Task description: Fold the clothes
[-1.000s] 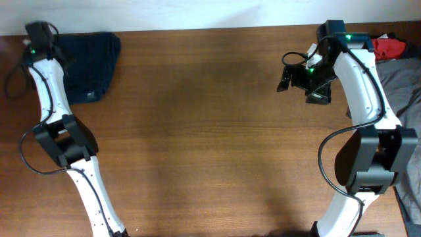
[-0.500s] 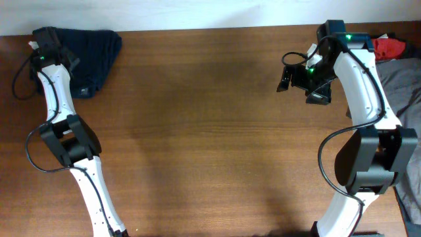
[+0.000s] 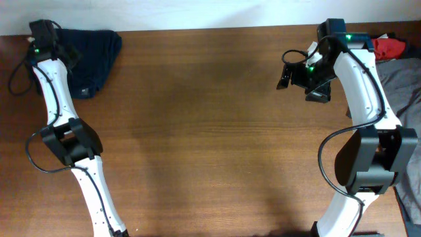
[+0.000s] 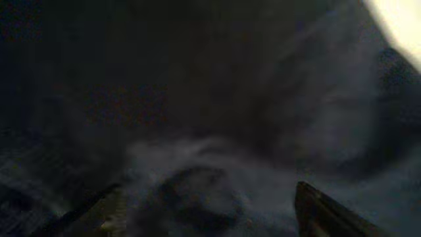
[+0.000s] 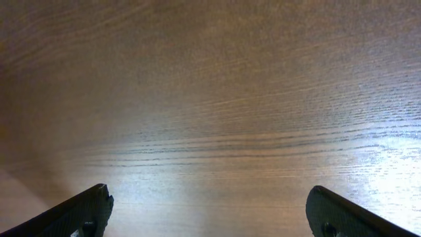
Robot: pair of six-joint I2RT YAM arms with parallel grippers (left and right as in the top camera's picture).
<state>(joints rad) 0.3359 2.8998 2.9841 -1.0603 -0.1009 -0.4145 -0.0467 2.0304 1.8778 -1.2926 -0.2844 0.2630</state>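
Note:
The clothes here are chiefly a dark navy garment [image 3: 95, 56], bunched at the table's far left corner with a small white label [image 3: 84, 91] at its near edge. My left gripper [image 3: 56, 43] hovers at the garment's left end. In the left wrist view dark fabric [image 4: 210, 118] fills the frame, and the left gripper [image 4: 210, 220] stands open just over it with its fingers [image 4: 325, 214] spread wide. My right gripper [image 3: 299, 74] hangs open above bare wood at the far right; its fingers [image 5: 85, 210] hold nothing.
A grey garment [image 3: 402, 82] and a red one [image 3: 389, 47] lie heaped at the table's right edge behind the right arm. The wooden table [image 3: 210, 131] stretches between the two arms. A black cable [image 3: 14, 79] loops by the left arm.
My left gripper has opened and let go of the navy garment, then drawn back a little toward the far left corner. The garment lies about as wide as a second ago. The right arm has not moved.

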